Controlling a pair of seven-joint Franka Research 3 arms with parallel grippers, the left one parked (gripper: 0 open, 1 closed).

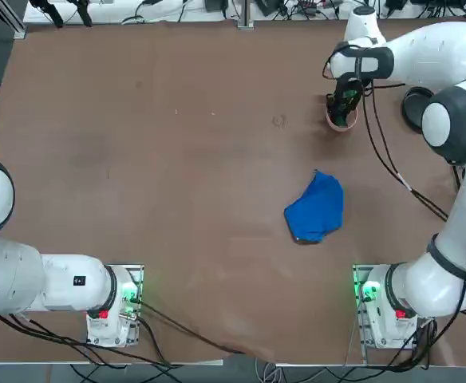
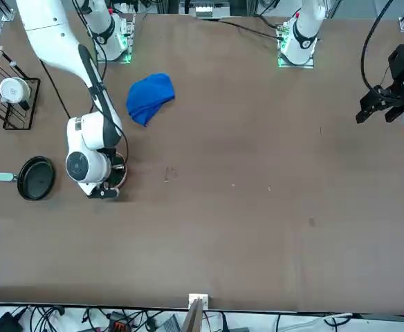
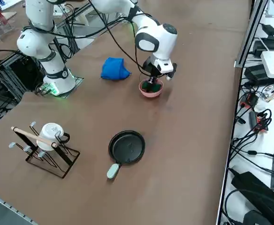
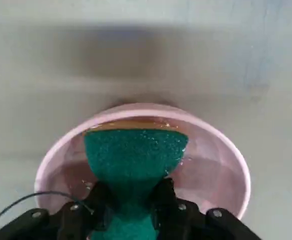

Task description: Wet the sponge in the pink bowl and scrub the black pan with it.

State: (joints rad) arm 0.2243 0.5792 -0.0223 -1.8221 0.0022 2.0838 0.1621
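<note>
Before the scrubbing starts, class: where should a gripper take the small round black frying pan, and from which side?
Take the black pan by its short light grey handle, from above: it juts past the rim and nothing crowds it. The right gripper holds the sponge.

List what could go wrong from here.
1. The right hand pinches the sponge narrow at its waist inside the bowl; pressing down could tip or slide the light bowl.
2. The wet sponge may drip across the table on its way to the pan.

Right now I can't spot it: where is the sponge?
The sponge is pinched in the right end effector, dipped into the pink bowl beyond the blue cloth.
</note>
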